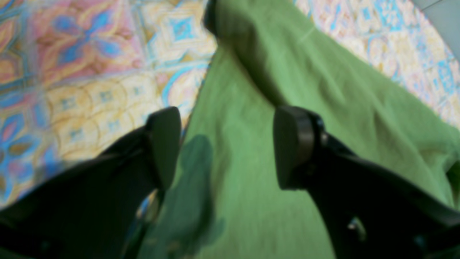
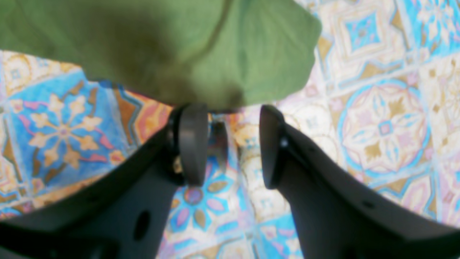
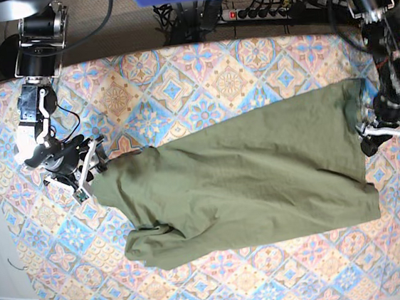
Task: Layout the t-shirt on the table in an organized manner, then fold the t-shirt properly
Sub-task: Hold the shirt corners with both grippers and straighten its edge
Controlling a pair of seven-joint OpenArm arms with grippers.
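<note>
In the left wrist view the left end effector (image 1: 226, 147) fills the foreground with its two dark pads standing well apart and nothing pinched between them; olive-green cloth of the t-shirt (image 1: 287, 108) lies directly beneath the gap and runs away toward the top of the frame, where a raised fold casts a dark shadow. To that fold's left the patterned bench (image 1: 90, 72) shows bare, pink, blue and yellow (all rather blurred at this range). In the right wrist view the right end effector (image 2: 231, 144) also has its pads parted with an empty gap between them, over bare patterned cloth; a rounded edge of the t-shirt (image 2: 179, 46) sits just past the fingertips, close to the left pad, though whether it touches that pad I cannot tell. From the base view, farther off, the t-shirt (image 3: 247, 188) lies spread across the middle of the bench (image 3: 199, 71), wrinkled and uneven, with its wide straight edge toward the view's right and a bunched, narrower end toward the view's left, plus a loose flap at the lower left. The right end effector (image 3: 91, 165) sits at the garment's left end and the left end effector (image 3: 372, 140) at its right edge. Beyond the bench's far edge are cables and a power strip (image 3: 257, 11).
</note>
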